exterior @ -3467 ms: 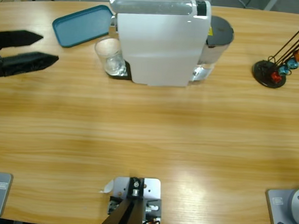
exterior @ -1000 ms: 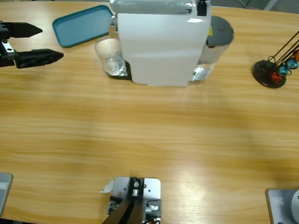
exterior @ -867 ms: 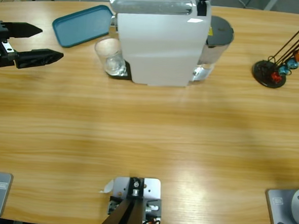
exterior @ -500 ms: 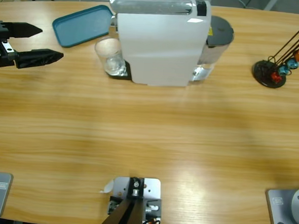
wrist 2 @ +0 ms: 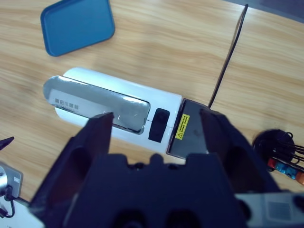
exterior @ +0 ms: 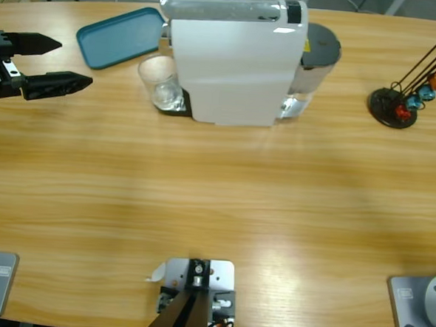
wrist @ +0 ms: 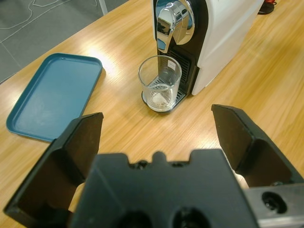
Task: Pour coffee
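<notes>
The left gripper (exterior: 57,65) gapes wide, empty, facing the glass tumbler (wrist: 160,83) under the coffee machine (exterior: 235,61). The right gripper (wrist 2: 156,126) hangs spread above it, holding nothing.

Little can be read here. In the right wrist view, the white coffee machine (wrist 2: 114,111) carries a line of small pale characters along its silver top panel (wrist 2: 95,105), too small to make out. Just beside the black button (wrist 2: 159,124), at the machine's dark rear section, sits a yellow warning sticker (wrist 2: 181,129) with a black triangle sign and fine print that cannot be read. In the high view the same sticker (exterior: 307,45) shows only as a sliver of yellow at the machine's rear edge.
</notes>
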Robot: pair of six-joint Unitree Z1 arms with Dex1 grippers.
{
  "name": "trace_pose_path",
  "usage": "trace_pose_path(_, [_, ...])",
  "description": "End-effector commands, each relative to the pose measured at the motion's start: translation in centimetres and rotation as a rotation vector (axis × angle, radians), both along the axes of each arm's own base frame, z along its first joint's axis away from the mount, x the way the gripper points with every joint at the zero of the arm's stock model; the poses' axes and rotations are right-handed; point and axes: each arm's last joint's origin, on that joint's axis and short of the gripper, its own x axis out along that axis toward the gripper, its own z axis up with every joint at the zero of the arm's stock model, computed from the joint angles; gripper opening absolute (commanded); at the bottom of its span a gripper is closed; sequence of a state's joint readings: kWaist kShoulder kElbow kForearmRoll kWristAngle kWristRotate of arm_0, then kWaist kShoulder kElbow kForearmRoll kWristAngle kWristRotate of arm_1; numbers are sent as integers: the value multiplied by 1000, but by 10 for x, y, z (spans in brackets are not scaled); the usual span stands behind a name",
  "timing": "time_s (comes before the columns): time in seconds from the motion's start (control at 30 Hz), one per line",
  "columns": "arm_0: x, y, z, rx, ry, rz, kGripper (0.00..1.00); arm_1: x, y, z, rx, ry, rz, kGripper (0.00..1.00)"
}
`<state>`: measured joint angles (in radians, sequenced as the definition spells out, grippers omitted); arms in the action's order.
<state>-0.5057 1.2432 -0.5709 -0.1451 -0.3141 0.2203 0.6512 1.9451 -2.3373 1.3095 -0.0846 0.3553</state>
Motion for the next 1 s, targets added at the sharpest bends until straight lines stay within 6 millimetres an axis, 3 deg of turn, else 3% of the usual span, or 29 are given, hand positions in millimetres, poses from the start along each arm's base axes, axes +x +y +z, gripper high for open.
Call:
trace_pose_path(0.03, [-3,-1,-4,-5,8,-30,1000,-7,2,-10,-18,67,16,1000])
trace_pose_path(0.33, [-4,0,-2,-9,1,-31,1000,-7,6,-26,-12,172,35,1000])
trace_pose_path(1.0, [-6,0,-1,-15,1,-35,1000,-20,-5,-21,-35,166,19,1000])
